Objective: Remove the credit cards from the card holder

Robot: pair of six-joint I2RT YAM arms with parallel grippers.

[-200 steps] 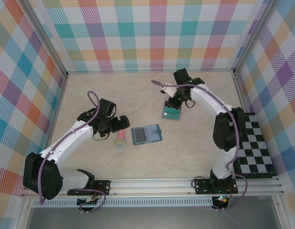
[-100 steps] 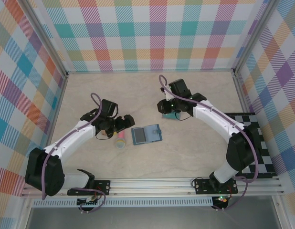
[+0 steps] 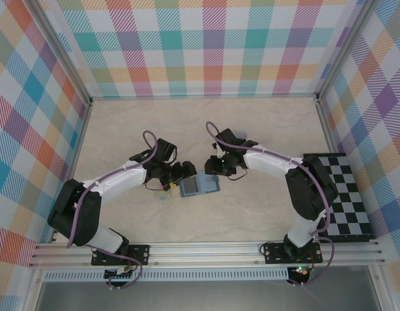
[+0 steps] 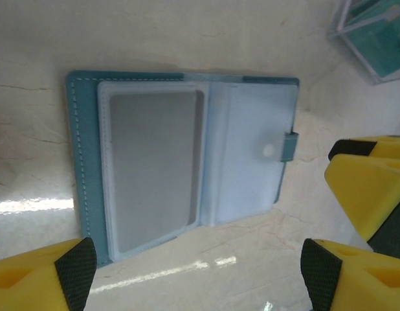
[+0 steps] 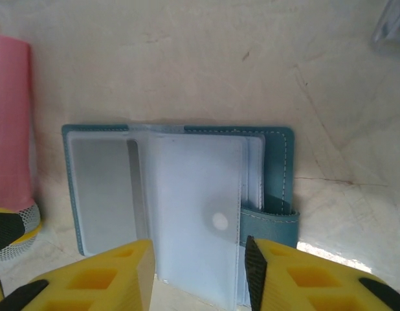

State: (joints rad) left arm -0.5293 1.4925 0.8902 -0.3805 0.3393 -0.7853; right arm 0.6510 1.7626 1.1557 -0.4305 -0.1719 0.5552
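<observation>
The clear pocket (image 4: 104, 168) could be pinched instead of the grey card (image 4: 155, 175), since both lie thin and flat. The left gripper (image 4: 197, 262) is spread wide, the right gripper (image 5: 200, 259) less, and nothing is held. The open card holder (image 4: 252, 162) is laid just ahead of both. Teal credit cards (image 4: 375, 45) are seen farther off.
</observation>
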